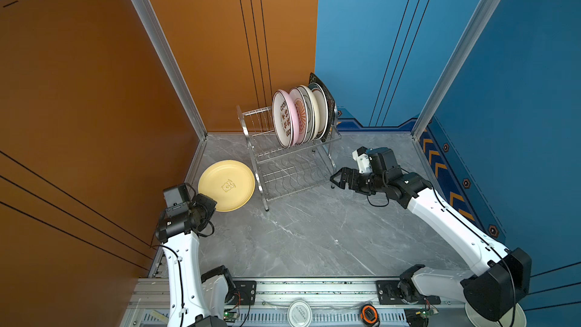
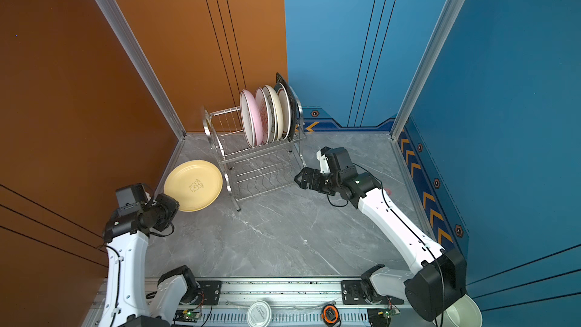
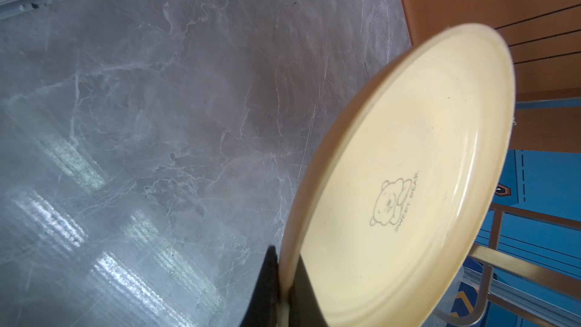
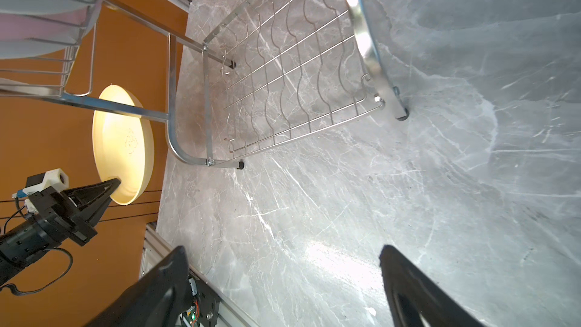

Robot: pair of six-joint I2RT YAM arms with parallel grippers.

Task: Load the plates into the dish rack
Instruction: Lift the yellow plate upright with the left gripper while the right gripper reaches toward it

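Pale yellow round plate (image 1: 226, 185) with a bear print, tilted at the dish rack's (image 1: 283, 165) nine o'clock, rim pinched in the left pincer (image 3: 284, 281); right pincer (image 4: 283, 251) gapes wide, empty, at three o'clock.

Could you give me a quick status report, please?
Left gripper shut on yellow plate, at its rim; right gripper open, empty. Plate tilted, left of rack; other plates stand in upper tier. Left slots free, nothing blocking.

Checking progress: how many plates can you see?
8: seven plates stand packed in the upper tier of the dish rack, overlapping so one may be hidden; the yellow plate is in the left gripper.
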